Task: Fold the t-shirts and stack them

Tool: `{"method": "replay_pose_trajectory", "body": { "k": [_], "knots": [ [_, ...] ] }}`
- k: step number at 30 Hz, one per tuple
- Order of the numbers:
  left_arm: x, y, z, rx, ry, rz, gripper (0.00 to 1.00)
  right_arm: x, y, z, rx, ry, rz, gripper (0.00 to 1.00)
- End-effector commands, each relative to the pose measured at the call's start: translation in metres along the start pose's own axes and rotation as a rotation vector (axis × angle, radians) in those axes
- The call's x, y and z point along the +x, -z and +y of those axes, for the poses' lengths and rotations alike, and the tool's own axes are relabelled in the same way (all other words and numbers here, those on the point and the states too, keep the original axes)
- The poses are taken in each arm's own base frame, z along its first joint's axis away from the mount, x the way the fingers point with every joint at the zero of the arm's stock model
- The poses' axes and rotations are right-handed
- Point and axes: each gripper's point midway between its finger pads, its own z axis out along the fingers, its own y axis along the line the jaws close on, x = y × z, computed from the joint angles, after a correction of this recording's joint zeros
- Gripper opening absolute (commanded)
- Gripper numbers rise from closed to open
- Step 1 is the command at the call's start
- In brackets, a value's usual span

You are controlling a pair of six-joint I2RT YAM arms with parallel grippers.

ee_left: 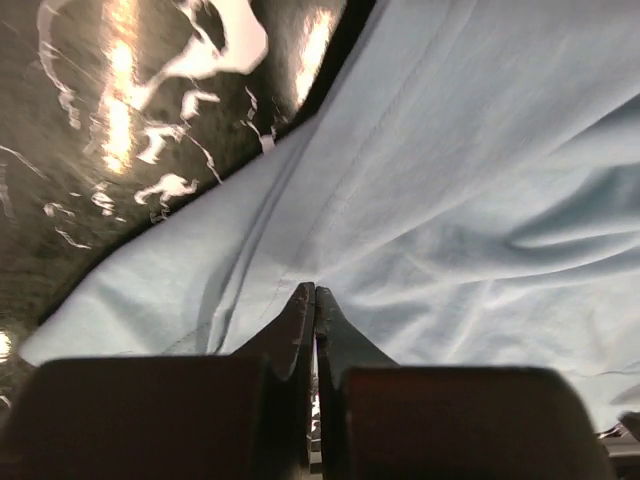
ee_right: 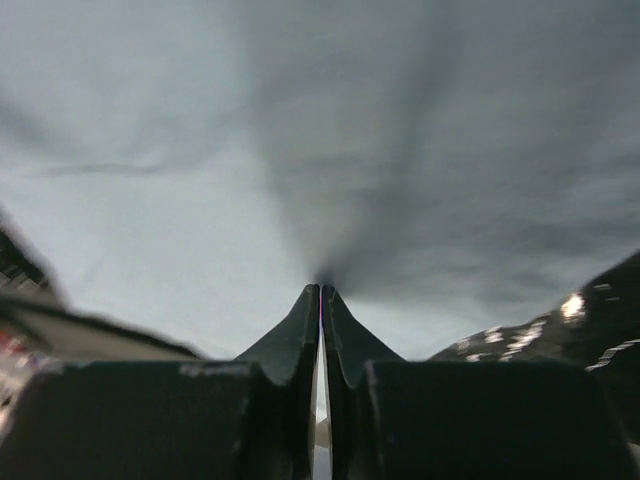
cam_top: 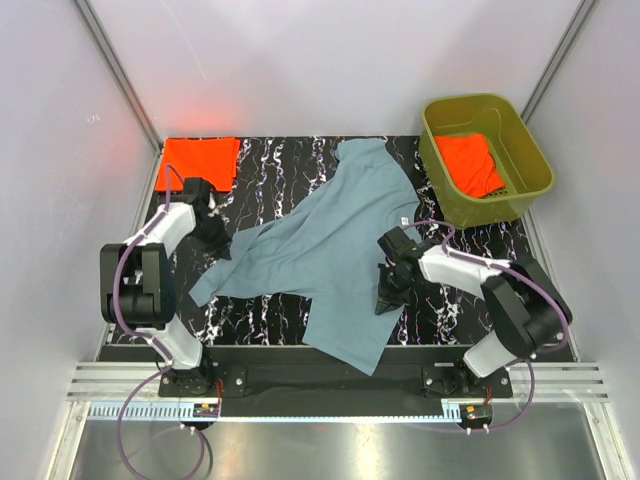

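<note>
left gripper [ee_left: 315, 292]: shut and empty just above the blue-grey t-shirt [cam_top: 330, 250], at its left edge
right gripper [ee_right: 320, 292]: clamped on it, creases fanning from the tips
shirt: sprawled crooked and rumpled across the worktop [cam_top: 290, 170]
others: folded orange-red t-shirt [cam_top: 200, 160] far-left, another one [cam_top: 470, 165] in the tub [cam_top: 530, 150]
step: looks like spreading before the first fold
next: open both grippers, then close the left again

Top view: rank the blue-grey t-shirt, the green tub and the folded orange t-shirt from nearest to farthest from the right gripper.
1. The blue-grey t-shirt: mid-table, its right edge pinched in the right gripper.
2. The olive-green tub: far right corner, beyond the gripper.
3. The folded orange t-shirt: far left corner, across the whole blue-grey shirt.
</note>
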Motion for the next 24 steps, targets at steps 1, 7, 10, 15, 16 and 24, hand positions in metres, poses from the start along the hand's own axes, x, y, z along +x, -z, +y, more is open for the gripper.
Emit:
{"method": "replay_pose_trajectory", "body": {
  "k": [1, 7, 10, 15, 16, 24],
  "knots": [
    [-0.039, 0.023, 0.006, 0.004, 0.041, -0.123, 0.0, -0.017, -0.007, -0.036, 0.205, -0.059, -0.064, 0.08],
    [-0.055, 0.04, 0.035, -0.023, 0.101, -0.18, 0.0, -0.034, -0.009, -0.081, 0.393, -0.178, -0.102, 0.05],
    [-0.052, 0.043, 0.025, 0.065, 0.089, -0.153, 0.18, -0.048, 0.007, -0.111, 0.492, -0.282, -0.148, 0.05],
    [-0.027, 0.035, -0.01, 0.157, -0.021, -0.093, 0.78, -0.086, 0.054, -0.151, 0.542, -0.381, -0.301, 0.06],
    [-0.023, 0.032, -0.014, 0.158, -0.04, -0.08, 0.84, -0.096, 0.062, -0.144, 0.513, -0.351, -0.328, 0.08],
    [0.03, 0.034, -0.074, 0.173, -0.242, -0.057, 0.85, -0.09, 0.102, -0.067, 0.095, -0.066, -0.386, 0.5]
  ]
}}
